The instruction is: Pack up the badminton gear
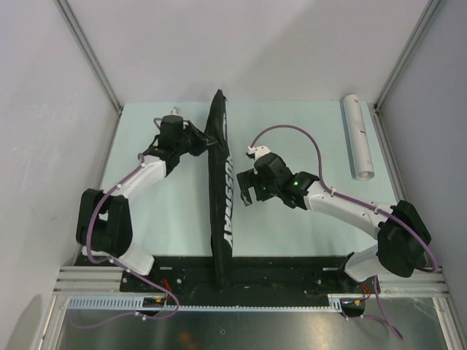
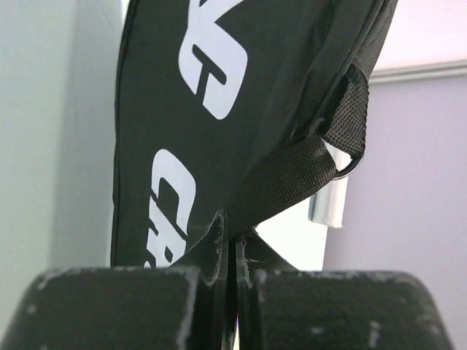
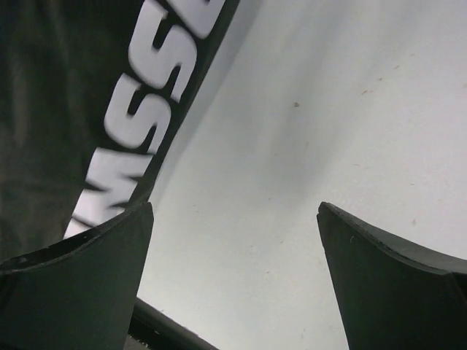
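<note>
The top external camera looks down from above and behind over the whole table [image 1: 168,219], while both wrist cameras sit close against the black racket bag [image 2: 219,73], which all three views share.

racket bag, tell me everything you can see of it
The bag is long, narrow and black, soft fabric by its look, with big white lettering on its side. It seems to stand on edge on the table, running from the far middle to the near edge. The left gripper is shut on a black webbing strap near its far end. The right gripper is open close beside the lettered side; whether it touches is unclear.
</note>
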Robot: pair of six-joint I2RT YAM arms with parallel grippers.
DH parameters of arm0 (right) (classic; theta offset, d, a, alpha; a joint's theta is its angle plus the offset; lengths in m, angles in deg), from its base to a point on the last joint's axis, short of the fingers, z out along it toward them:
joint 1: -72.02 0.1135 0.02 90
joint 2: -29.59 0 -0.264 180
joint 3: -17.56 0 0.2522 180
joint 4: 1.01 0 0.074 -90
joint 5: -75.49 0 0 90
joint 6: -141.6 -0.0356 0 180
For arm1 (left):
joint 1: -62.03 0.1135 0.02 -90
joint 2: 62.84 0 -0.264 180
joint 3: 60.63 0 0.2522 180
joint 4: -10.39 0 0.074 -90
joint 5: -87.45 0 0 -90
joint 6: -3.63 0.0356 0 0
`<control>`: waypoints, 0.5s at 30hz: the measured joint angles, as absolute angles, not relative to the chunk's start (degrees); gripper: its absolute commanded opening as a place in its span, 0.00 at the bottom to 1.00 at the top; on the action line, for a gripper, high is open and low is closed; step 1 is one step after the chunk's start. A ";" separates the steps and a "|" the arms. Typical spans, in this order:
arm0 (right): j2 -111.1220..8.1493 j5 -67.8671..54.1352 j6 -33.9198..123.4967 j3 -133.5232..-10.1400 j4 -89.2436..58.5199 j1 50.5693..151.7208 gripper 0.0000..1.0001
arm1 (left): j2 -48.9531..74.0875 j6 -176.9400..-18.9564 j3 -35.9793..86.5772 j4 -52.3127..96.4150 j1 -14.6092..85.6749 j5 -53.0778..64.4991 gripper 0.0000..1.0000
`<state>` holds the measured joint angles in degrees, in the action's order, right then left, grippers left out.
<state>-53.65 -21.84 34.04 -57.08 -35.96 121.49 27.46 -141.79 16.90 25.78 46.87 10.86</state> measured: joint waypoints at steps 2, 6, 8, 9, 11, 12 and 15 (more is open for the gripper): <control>-53.65 -21.49 34.54 -57.08 -36.07 120.60 1.00 | 25.82 -143.34 15.50 25.96 45.28 10.68 0.00; -53.49 -18.50 34.28 -57.08 -34.36 120.35 1.00 | 23.18 -146.03 13.73 26.74 42.96 9.04 0.01; -53.30 -16.18 33.71 -57.10 -32.24 121.47 1.00 | 22.59 -147.51 13.47 26.96 42.22 7.93 0.00; -53.23 -14.82 33.45 -57.10 -30.65 122.39 1.00 | 22.48 -148.34 13.44 26.96 42.07 7.67 0.00; -53.23 -12.49 32.95 -57.19 -27.72 124.40 1.00 | 22.46 -149.94 13.44 27.16 42.02 7.08 0.00; -53.25 -11.70 32.58 -57.21 -26.38 125.21 1.00 | 22.46 -150.86 13.44 27.42 42.02 6.82 0.00; -53.45 -9.88 31.70 -57.54 -23.63 127.24 1.00 | 22.44 -153.09 13.44 28.25 42.02 5.72 0.00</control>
<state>-53.45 -9.88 31.70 -57.54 -23.63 127.24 22.44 -153.09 13.44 28.25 42.02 5.72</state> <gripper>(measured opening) 0.994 0.018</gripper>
